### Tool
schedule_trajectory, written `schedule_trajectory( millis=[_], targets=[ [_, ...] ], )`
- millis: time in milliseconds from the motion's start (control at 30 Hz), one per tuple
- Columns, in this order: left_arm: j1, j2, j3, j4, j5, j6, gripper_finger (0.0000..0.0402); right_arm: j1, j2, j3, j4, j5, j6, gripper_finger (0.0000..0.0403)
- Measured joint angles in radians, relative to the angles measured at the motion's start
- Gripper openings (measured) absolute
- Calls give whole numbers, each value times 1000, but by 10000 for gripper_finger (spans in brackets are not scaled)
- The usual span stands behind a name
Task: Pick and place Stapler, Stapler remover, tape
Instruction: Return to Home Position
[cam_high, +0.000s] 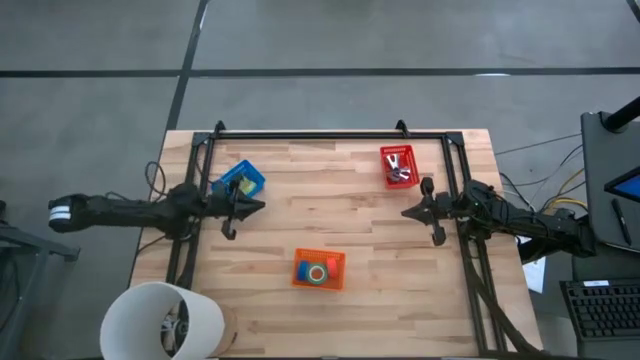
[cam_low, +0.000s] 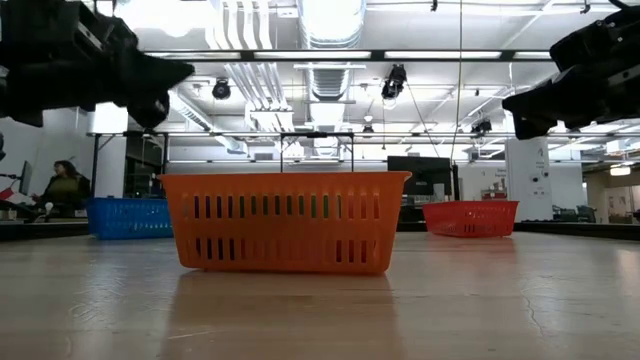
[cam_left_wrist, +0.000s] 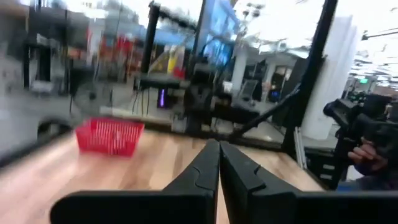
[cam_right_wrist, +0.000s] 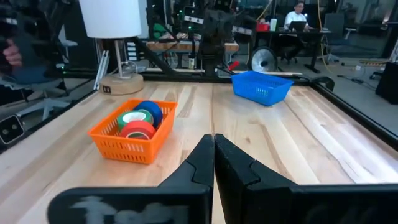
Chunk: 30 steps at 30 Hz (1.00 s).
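Note:
Rolls of tape, one green (cam_right_wrist: 135, 118), one red (cam_right_wrist: 138, 130) and one blue (cam_right_wrist: 151, 111), lie in an orange basket (cam_high: 319, 269) near the table's front middle. A blue basket (cam_high: 238, 182) at the far left holds something yellow. A red basket (cam_high: 397, 165) at the far right holds small metal-and-dark things. Whether these are the stapler and the stapler remover I cannot tell. My left gripper (cam_high: 262, 206) hovers shut just beside the blue basket, pointing toward the table's right. My right gripper (cam_high: 405, 213) hovers shut near the red basket, pointing left. Both hold nothing.
A lamp with a white shade (cam_high: 160, 320) stands at the table's near left corner. A black frame (cam_high: 330, 133) runs along the far edge and both sides. Bare wood lies between the three baskets. People sit in the room beyond the table.

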Motion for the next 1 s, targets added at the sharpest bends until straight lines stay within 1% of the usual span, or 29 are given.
schedule_trajectory(
  millis=[100, 167, 200, 267, 333, 367, 433, 500, 567, 633, 733, 1000],
  targets=[
    [0, -80, 0, -15, 16, 61, 13, -1, 0, 0, 0, 0, 1, 8],
    [0, -137, 0, -99, 13, 78, 11, -1, 0, 0, 0, 0, 10, 8],
    [1, -167, 0, -156, -8, 80, 11, -1, 1, 0, 0, 0, 17, 8],
    [2, -228, 0, -299, -92, 62, 13, -1, 2, 0, 0, 0, 23, 8],
    [1, -283, 0, -407, -147, 60, 15, -1, 7, 0, 0, 3, 5, 8],
    [-3, -305, 0, -447, -148, 87, 16, -1, 11, 0, 0, 12, 4, 8],
    [-4, -350, 0, -519, -113, 173, 17, -1, 21, 0, -4, 42, 29, 8],
    [-6, -385, -1, -519, -59, 224, 15, -1, 34, 0, -5, 81, 87, 8],
    [-6, -411, -1, -530, -14, 251, 13, -1, 47, 0, -7, 93, 141, 8],
    [-6, -439, -1, -610, -9, 263, 11, -1, 59, 0, -6, 95, 170, 8],
    [-6, -442, -1, -731, -10, 268, 10, -1, 71, 0, -7, 97, 164, 8],
    [-6, -419, -1, -738, -14, 171, 10, -1, 79, 0, -6, 97, 161, 8]
  ],
)
